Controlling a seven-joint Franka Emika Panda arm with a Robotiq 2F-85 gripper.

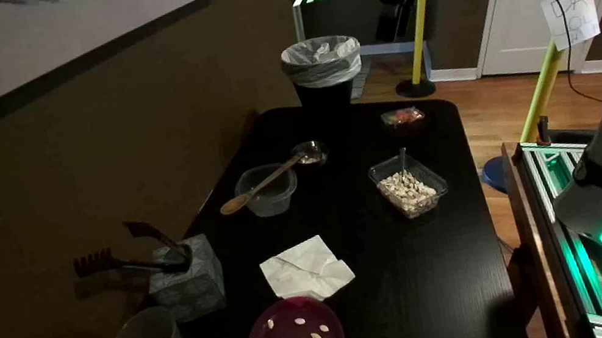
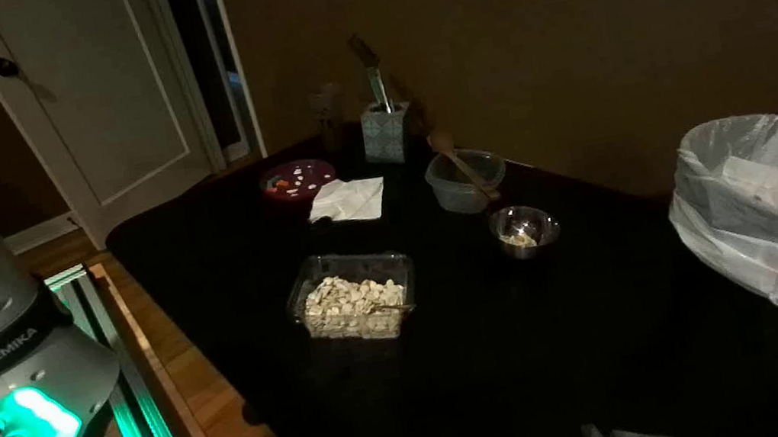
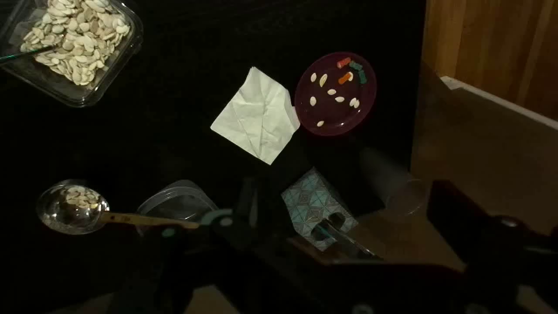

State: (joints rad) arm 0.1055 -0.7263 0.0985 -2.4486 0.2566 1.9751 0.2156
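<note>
Between the fingers (image 3: 447,205) of the tool (image 3: 346,196), as the wrist view frames it, stands a patterned box (image 3: 311,196) with utensils (image 3: 346,237) leaning out of its top; the tool is spread wide and holds nothing, and how high it hangs above the bench (image 3: 174,131) I cannot tell, as neither exterior view catches it; any lowering from here would therefore best be slow and straight, trusting the wrist view for side clearance only; within the same gap, nearer one finger, a clear cup (image 3: 405,198) stands just beside the box, faint in the dim light and easy to clip; past the opposite finger a clear tub (image 3: 176,198) carries a wooden spoon (image 3: 148,219) across its rim, its handle reaching to the edge of a small bowl (image 3: 50,213), so a sideways brush there could probably roll it loose; ahead of the tool lie a napkin (image 3: 257,115) and a purple plate (image 3: 338,117), edge to edge, with a tub of seeds (image 3: 100,89) farther off on the spoon's side; the box looks like light card, so both fingers should pass clear of its walls and of the leaning utensils, with the tool level and the turn settled before coming down
</note>
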